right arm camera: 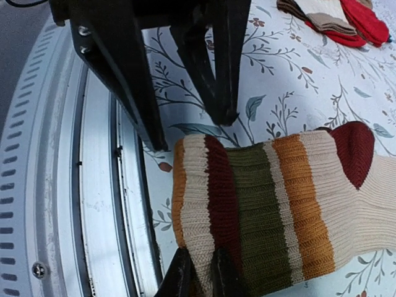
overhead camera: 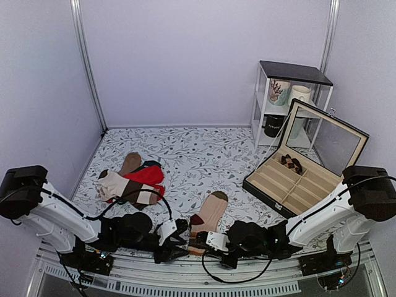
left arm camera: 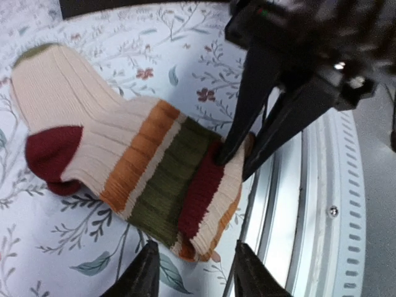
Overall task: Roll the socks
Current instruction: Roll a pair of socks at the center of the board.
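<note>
The socks [overhead camera: 210, 210] lie flat near the front edge, tan with a maroon heel and orange, olive and rust-red cuff stripes, toe pointing away. In the left wrist view the socks [left arm camera: 111, 161] fill the middle. My right gripper [right arm camera: 203, 253] is shut on the cuff edge of the socks [right arm camera: 272, 198], and it also shows in the left wrist view [left arm camera: 234, 167] and the top view [overhead camera: 199, 240]. My left gripper [left arm camera: 197, 247] is open, its fingers standing either side of the cuff corner without touching it. It also shows in the top view [overhead camera: 176, 238] and the right wrist view [right arm camera: 193, 133].
A pile with a bright red sock [overhead camera: 147, 175] and a cream brown-banded sock [overhead camera: 127, 185] lies at the left. A black compartment box [overhead camera: 291, 185] with its lid open stands at the right, a white shelf [overhead camera: 284, 99] with mugs behind it. A metal rail [overhead camera: 204, 275] runs along the near edge.
</note>
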